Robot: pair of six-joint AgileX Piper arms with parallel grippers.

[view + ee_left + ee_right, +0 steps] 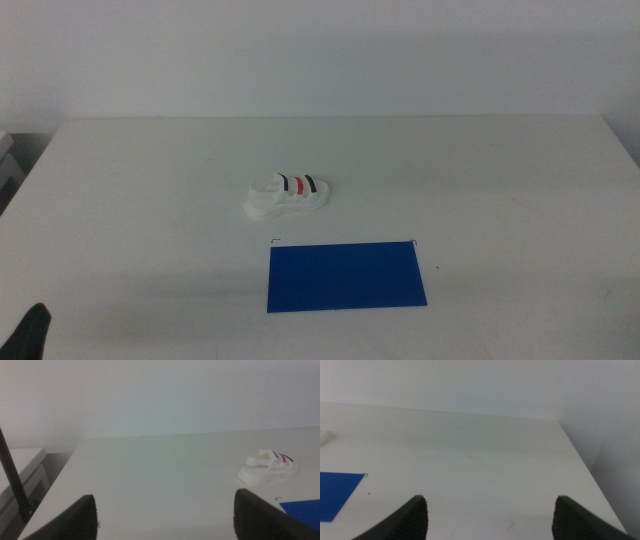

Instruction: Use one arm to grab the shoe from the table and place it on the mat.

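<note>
From the middle view I saw the shoe (287, 195) on the counter (500, 180), just behind the mat (345, 277) and untouched; the left tool (30, 330) barely showed. The left wrist view had its jaws wide, the shoe well ahead. The right tool (490, 517) (idle) gaped wide too. I judged the reach just begun; next, approach and straddle the shoe.
</note>
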